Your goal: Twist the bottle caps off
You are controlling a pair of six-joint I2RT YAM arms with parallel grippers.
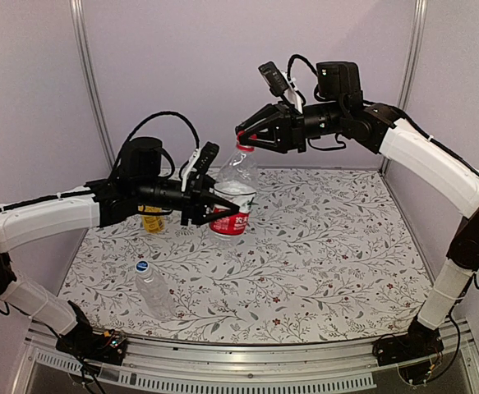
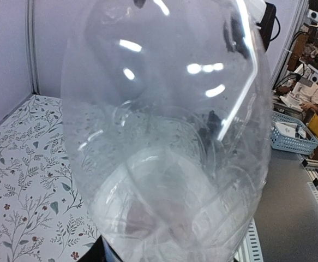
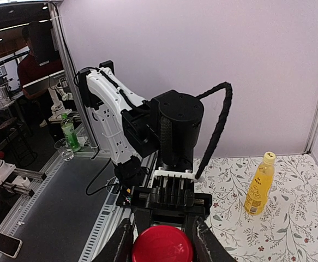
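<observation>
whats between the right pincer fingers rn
The red cap on the bottle sits between the right pincer's fingers; the right wrist view shows it.

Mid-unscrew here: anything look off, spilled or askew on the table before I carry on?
Nothing stands out. The left end effector grips the red-label bottle, and the right end effector brackets its red cap. The yellow bottle stands upright at the back, and the blue-capped bottle sits near left; both are capped. No spill shows.

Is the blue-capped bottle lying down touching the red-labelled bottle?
Apart. The top view shows bare tablecloth between the blue-capped bottle and the red-labelled bottle.
</observation>
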